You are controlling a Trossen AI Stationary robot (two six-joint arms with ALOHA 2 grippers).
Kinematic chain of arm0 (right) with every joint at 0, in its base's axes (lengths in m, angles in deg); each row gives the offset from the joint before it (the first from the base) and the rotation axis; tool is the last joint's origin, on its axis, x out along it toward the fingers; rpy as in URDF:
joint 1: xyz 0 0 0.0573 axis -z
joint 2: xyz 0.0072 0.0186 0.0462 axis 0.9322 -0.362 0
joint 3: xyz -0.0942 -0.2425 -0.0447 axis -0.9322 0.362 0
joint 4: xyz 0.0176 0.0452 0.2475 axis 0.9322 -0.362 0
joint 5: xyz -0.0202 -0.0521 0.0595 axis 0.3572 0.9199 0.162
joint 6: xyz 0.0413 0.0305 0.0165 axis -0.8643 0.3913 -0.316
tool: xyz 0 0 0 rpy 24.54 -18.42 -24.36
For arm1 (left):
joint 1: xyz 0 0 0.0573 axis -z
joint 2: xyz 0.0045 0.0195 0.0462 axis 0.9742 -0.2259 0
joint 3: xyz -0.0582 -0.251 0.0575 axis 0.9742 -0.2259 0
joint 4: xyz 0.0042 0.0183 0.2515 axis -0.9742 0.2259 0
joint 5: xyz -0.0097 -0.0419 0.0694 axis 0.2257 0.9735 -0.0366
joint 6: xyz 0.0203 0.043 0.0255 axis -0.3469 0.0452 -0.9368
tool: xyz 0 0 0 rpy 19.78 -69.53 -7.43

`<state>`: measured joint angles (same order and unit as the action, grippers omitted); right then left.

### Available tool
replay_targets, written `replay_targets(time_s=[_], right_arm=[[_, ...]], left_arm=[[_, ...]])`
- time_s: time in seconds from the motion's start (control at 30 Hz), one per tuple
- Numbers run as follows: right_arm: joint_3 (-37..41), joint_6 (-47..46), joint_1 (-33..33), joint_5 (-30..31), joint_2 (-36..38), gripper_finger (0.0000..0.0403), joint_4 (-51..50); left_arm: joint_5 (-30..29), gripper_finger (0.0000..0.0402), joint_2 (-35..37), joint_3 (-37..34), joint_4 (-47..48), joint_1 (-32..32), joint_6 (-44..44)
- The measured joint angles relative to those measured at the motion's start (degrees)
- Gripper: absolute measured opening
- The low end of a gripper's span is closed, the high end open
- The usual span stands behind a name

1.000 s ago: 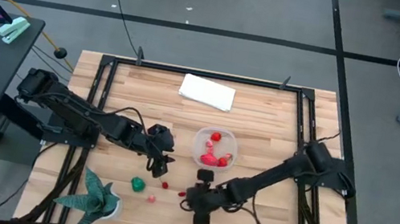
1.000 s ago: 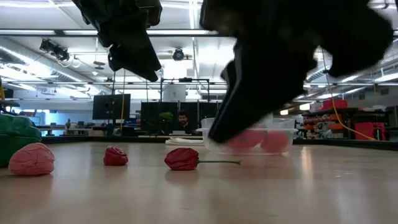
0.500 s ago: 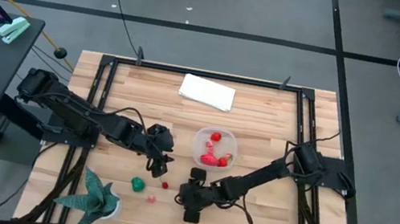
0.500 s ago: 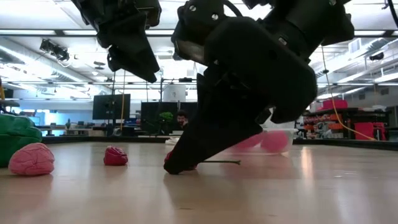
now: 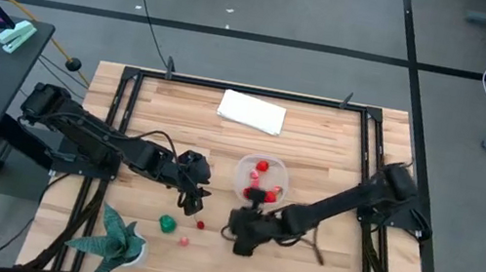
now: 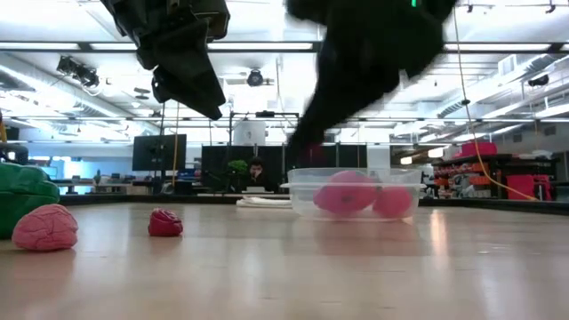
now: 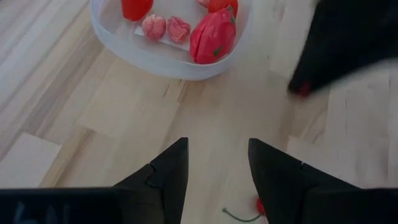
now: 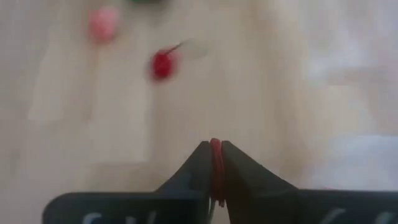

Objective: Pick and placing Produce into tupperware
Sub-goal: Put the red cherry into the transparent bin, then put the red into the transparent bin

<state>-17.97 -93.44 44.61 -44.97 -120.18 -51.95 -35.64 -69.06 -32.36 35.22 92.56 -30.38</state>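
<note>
In the right wrist view the table is blurred, the pinched red piece [image 8: 215,167] shows only as a thin sliver between the right gripper's [image 8: 214,163] fingers, and the low view cuts off both arms.

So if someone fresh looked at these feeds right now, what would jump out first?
Probably the right gripper, pinched shut on a small red piece and lifted off the table near the front of the tupperware. Next, the tupperware itself at mid-table, already holding several red and pink bits. Then the left gripper hanging open beside it, and the loose pieces toward the front left: a green piece, a pink piece and a small red piece.
</note>
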Motion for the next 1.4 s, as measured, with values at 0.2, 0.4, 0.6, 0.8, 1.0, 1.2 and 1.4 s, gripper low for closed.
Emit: replay_targets(time_s=[0.2,0.4,0.6,0.8,1.0,1.2,1.4], right_arm=[[0.02,-1.72,0.36,13.19,10.97,0.0012,-14.6],[2.27,-3.61,4.69,10.87,14.81,0.0059,-19.95],[10.1,-5.18,9.21,7.84,12.65,0.0143,-15.63],[15.04,-7.85,11.66,8.24,12.38,0.0193,-11.34],[13.22,-8.14,9.67,8.05,12.62,0.0201,-10.69],[12.84,-9.3,5.54,7.83,12.64,0.0187,-10.88],[12.94,-10.21,2.61,7.81,12.67,0.0177,-10.85]], left_arm=[[0.02,0.0172,0.0,0.0,0.3,0.0,2.96],[3.03,0.0179,-1.43,0.02,1.04,3.04,-0.3],[2.87,0.0185,-4.98,0.02,0.76,6.66,3.13],[2.03,0.018,-6.68,0.02,1.19,6.88,8.75],[6.13,0.0181,-8.02,0.05,0.7,7.58,8.52],[6.62,0.0195,-11.44,0.02,0.68,9.59,8.34],[7.01,0.0216,-16.88,0.0,-5.29,10.73,0.83]])
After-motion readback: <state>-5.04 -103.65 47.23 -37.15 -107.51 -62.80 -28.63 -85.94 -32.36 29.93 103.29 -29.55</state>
